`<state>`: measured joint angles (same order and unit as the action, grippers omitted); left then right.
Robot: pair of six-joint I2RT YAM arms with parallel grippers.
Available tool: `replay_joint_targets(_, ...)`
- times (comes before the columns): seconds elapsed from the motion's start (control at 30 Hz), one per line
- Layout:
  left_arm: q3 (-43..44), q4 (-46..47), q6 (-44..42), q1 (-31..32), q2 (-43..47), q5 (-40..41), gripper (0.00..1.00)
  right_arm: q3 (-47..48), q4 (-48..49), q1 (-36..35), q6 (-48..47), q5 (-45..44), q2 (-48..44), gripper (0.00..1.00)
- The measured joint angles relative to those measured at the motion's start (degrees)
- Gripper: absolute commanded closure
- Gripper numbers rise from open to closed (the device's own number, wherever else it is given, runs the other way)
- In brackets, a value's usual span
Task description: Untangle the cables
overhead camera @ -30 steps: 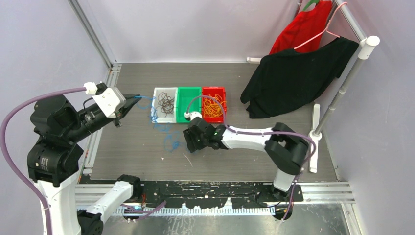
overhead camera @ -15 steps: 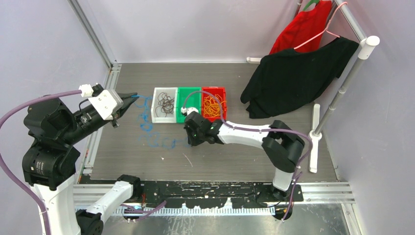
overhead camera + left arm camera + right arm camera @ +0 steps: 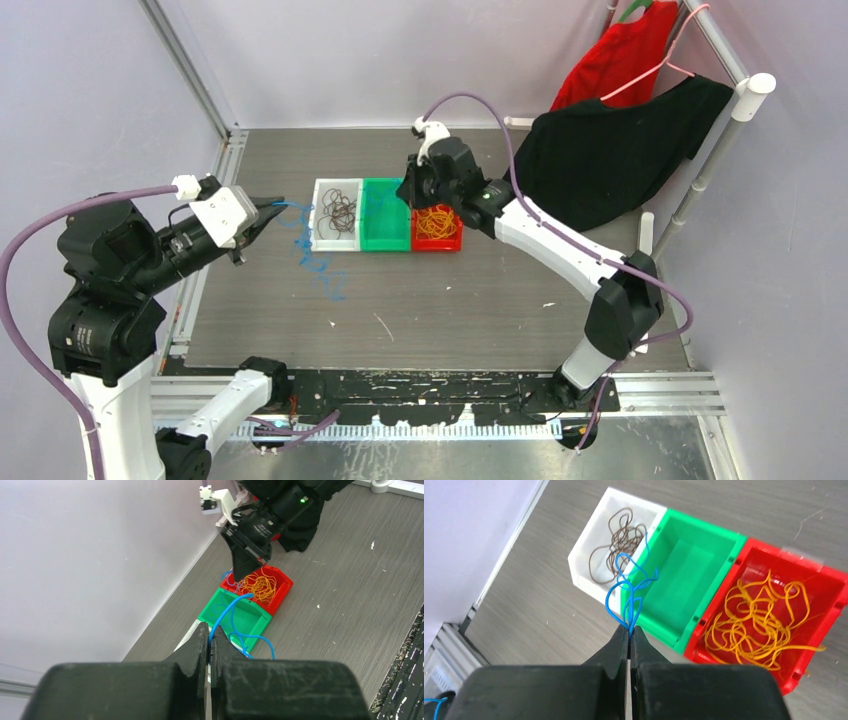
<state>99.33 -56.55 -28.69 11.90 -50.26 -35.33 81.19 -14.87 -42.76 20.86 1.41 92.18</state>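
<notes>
Well, from above, the left gripper (image 3: 276,205) is pinched shut on the thin blue wire (image 3: 300,240). The wire drops onto the grey table (image 3: 470,300) beside the white plastic bin (image 3: 318,215). The right gripper (image 3: 412,196) hangs over the green plastic bin (image 3: 385,225) and the red plastic bin (image 3: 440,247). The wire is too thin here to follow all the way, so I cannot tell if both grippers hold one wire or two.

From the left wrist, this gripper is closed tight on the blue wire, which curls away in front of the green bin. The white bin is mostly hidden behind the gripper.

From the right wrist, that gripper is shut on a small bunch of blue loops sticking out past its tips. The loops look twisted. If the arms pull apart too hard, I think the twist could turn into a tight knot, or the wire could slip out. The loops could also catch the curly brown wires (image 3: 621,540) in the white bin and drag them out. The orange wires (image 3: 754,620) lie in the red bin.
</notes>
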Motion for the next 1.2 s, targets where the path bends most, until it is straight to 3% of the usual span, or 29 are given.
replay_joint_targets(0.33, -0.1, -1.0, -0.3, 0.0, 0.0, -1.3, 1.0, 8.6, -1.9, 1.7, -2.5, -1.2, 11.5, 0.97)
replay_joint_targets(0.43, -0.1, -1.1, -0.3, 0.0, 0.0, -1.4, 1.0, 11.0, -4.0, 1.7, -3.0, -2.1, 15.5, 0.88)
replay_joint_targets(0.5, -0.1, -1.1, -0.4, 0.0, 0.0, -1.4, 1.0, 12.3, -5.3, 1.7, -3.2, -2.8, 17.7, 0.73)
replay_joint_targets(0.6, -0.1, -1.1, -0.5, 0.0, 0.0, -1.5, 1.0, 14.0, -6.8, 1.5, -3.2, -3.2, 20.2, 0.63)
replay_joint_targets(0.73, -0.1, -1.2, -0.5, 0.0, 0.0, -1.9, 1.0, 17.3, -7.8, 1.1, -3.2, -3.2, 22.8, 0.54)
replay_joint_targets(0.9, -0.3, -1.3, -0.5, 0.0, 0.0, -2.4, 1.0, 20.2, -7.6, 0.8, -3.0, -2.6, 23.9, 0.51)
replay_joint_targets(1.03, -1.5, -1.4, -0.5, 0.0, 0.3, -2.8, 1.0, 18.5, -4.8, 0.8, -2.9, -1.2, 23.1, 0.46)
replay_joint_targets(1.2, -3.8, -1.2, -0.3, 0.0, 0.8, -2.9, 1.0, 4.2, 3.5, 0.7, -1.0, 3.1, 13.0, 0.38)
